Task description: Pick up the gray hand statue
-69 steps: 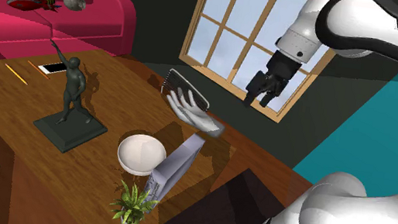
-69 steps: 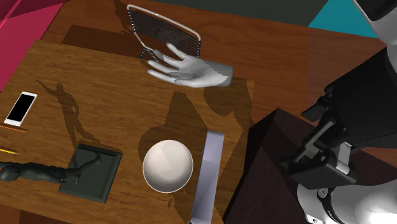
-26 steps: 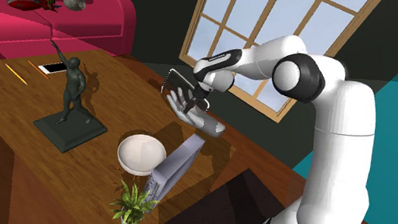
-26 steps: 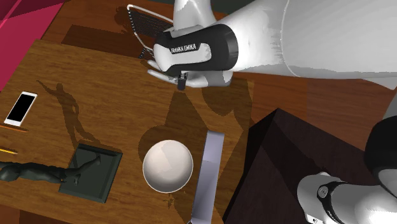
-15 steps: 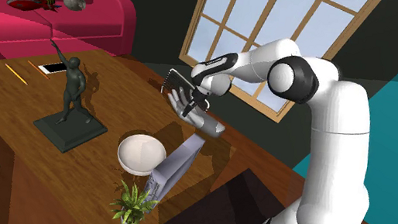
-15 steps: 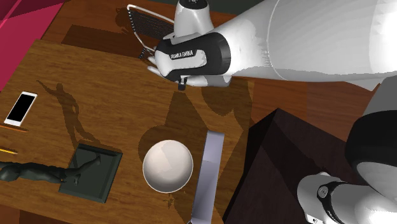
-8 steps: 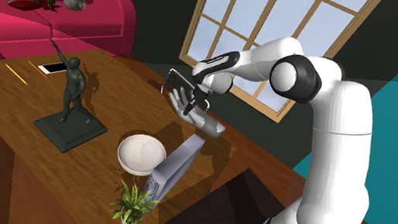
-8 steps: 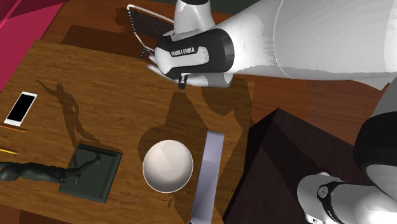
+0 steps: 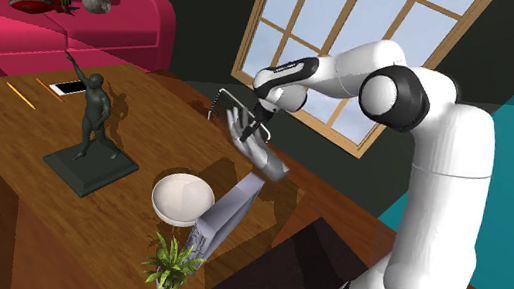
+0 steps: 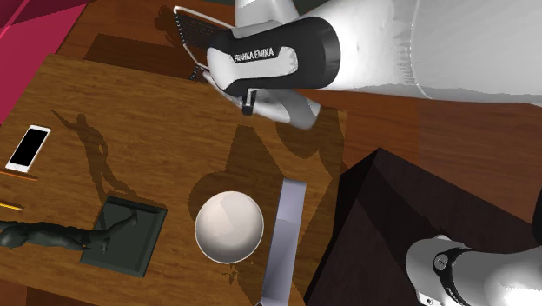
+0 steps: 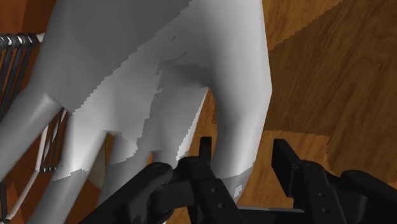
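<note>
One hand (image 9: 259, 128) has tilted the gray statue (image 9: 267, 159) up, clasping it.

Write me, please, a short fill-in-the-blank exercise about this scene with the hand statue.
1. The hand statue is clasped between the two ____ fingers of the tool.
2. Nothing lies in the white bowl: it is ____.
3. The phone lies flat on the ____ table.
4. The potted plant has ____ leaves.

Missing words: black; empty; wooden; green.
</note>
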Controlling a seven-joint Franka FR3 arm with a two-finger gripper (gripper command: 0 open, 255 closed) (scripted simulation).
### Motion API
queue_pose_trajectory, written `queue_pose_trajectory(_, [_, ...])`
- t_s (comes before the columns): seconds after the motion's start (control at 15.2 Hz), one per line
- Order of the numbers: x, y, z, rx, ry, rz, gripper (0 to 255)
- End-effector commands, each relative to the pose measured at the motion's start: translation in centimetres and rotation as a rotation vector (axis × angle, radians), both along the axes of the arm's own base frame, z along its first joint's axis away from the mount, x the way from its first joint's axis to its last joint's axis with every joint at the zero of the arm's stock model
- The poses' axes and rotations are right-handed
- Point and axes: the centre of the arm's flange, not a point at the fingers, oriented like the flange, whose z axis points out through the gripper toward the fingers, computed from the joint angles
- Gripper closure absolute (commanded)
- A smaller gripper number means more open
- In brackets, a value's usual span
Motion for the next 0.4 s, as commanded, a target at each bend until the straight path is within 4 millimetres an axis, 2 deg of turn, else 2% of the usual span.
queue_pose_trajectory(0.0, [0.1,0.0,1.2,-0.001,-0.002,0.000,255])
queue_pose_trajectory(0.2, [0.1,0.0,2.8,-0.001,-0.002,0.000,255])
queue_pose_trajectory(0.33, [0.1,0.0,2.9,-0.001,-0.002,0.000,255])
